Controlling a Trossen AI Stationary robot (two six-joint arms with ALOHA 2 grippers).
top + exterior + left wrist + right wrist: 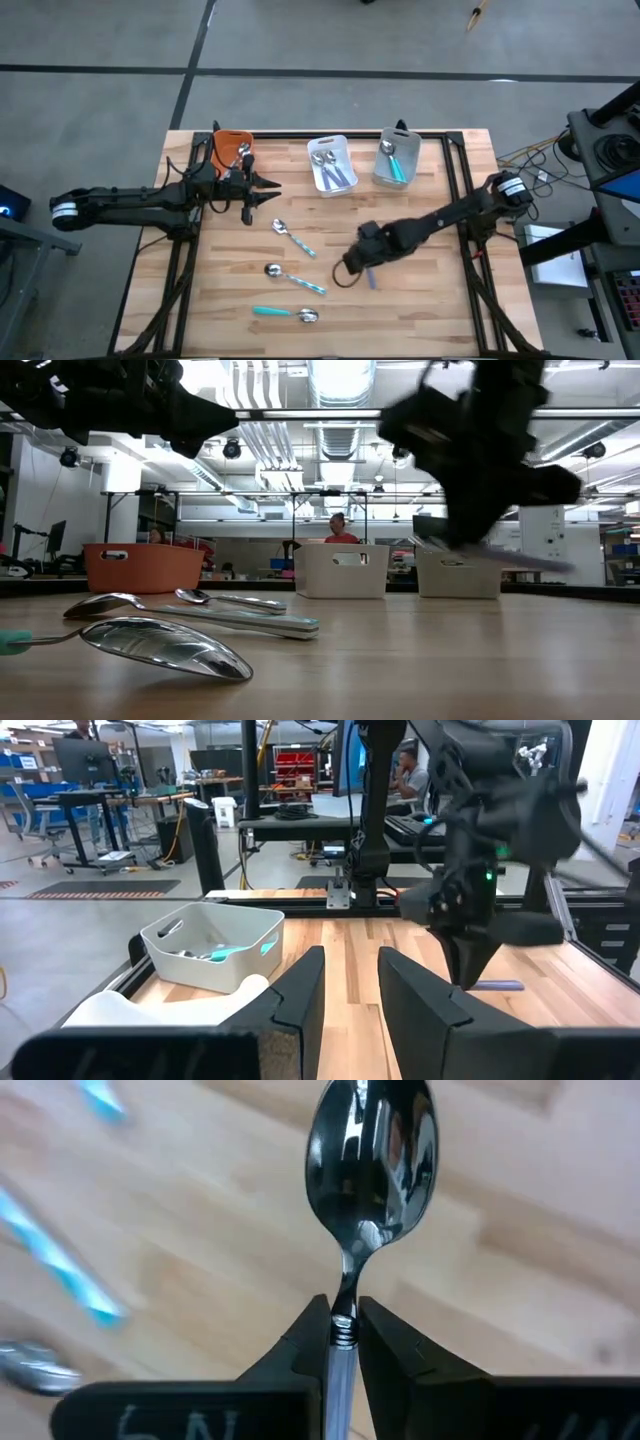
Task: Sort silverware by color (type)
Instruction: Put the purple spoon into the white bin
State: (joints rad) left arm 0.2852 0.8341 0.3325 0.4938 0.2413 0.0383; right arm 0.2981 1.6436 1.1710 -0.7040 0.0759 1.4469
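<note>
**Right claw clamped on a lavender-handled spoon, mid-table**

From the overhead view I read the layout. The right arm reaches in from the table's right edge toward the centre, and the right gripper (358,262) sits over the bare wood, with a short lavender handle showing just beside it. That view hides the grip itself. The right wrist view supplies it: the two fingers (385,1350) are pinched against the neck of the spoon (372,1150), whose shiny bowl points away from the camera above the planks.

The low view shows the same spoon's handle as a pale bar under the dark gripper (480,480), clear of the table surface.

The left arm extends from the left edge, and its gripper (262,189) hovers beside the orange bin (222,143). In the left wrist view its fingers (300,995) stand a narrow gap apart with nothing between them.

Three spoons lie loose on the table: two with striped teal handles (294,238) (295,279) and one with a plain teal handle (286,314). The white bin (331,148) and grey bin (402,145) at the far edge each hold silverware already.
</note>
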